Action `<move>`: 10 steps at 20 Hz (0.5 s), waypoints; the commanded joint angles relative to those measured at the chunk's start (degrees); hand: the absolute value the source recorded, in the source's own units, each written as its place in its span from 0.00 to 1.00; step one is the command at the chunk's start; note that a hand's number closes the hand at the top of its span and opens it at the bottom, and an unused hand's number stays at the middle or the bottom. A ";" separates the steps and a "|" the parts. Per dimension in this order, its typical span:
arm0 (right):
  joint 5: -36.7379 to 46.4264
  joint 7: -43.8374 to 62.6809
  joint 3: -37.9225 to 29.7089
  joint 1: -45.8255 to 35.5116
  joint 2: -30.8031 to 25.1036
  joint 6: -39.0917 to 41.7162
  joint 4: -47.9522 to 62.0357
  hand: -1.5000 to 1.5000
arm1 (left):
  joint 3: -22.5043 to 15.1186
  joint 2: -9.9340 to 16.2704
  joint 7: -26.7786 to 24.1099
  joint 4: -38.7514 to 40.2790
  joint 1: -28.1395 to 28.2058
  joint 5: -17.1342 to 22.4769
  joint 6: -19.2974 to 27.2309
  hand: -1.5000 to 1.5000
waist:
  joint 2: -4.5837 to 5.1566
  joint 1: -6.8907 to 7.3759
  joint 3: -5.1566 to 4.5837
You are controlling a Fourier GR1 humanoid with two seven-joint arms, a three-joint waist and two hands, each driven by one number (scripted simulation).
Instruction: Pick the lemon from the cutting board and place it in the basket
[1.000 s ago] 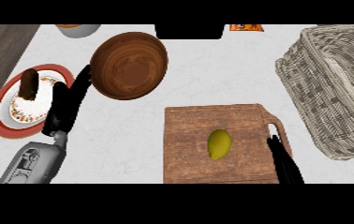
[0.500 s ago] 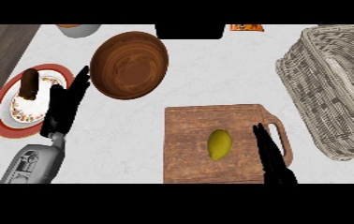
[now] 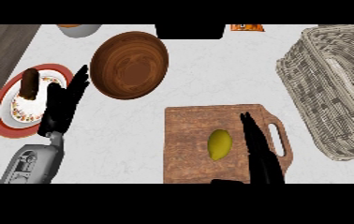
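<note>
White marbled bench (image 3: 207,85) carries everything. Large grey woven wicker basket (image 3: 325,87) sits at the far right, partly cut by the edge. Brown rectangular wooden cutting board (image 3: 190,143) with a handle slot lies low centre, well left of the basket. Round dark wooden bowl (image 3: 130,64) is upper left; beside it a red-rimmed patterned plate (image 3: 17,113) with a brown item on it.

Left hand (image 3: 62,103) rests open at the left, fingers up, holding nothing. Right hand (image 3: 259,148) comes in from the lower edge over the board's right part, fingers straight and extended, holding nothing.

Small yellow lemon (image 3: 220,144) lies on the board, near its middle, long axis running roughly away from the robot. It sits just left of the right hand's fingers, apparently not touching, though the gap is hard to judge. Right hand is far nearer; the grasp needs a short move leftward, then a carry right to the basket.
</note>
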 commanded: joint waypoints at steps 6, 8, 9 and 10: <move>1.95 -1.11 -1.22 -4.78 5.59 -1.39 9.43 0.00 | 2.56 -2.10 0.44 1.65 -1.13 -2.85 -2.37 0.50 | 0.02 -0.04 -0.01; -0.40 -0.74 -2.96 -4.95 4.32 1.95 7.05 0.00 | 3.73 -2.14 -0.46 1.05 -0.79 -2.92 -3.06 0.50 | 0.01 -0.04 -0.01; -0.31 -1.77 -1.02 -1.79 4.06 0.68 6.78 0.00 | 2.14 -4.14 -0.80 0.27 0.46 -4.05 -1.56 0.50 | 0.00 -0.07 -0.01; -0.25 -3.25 -1.52 -1.24 4.70 -2.09 9.40 0.00 | 3.58 -3.72 -3.03 4.25 -1.20 -4.06 -1.83 0.50 | 0.03 -0.14 -0.01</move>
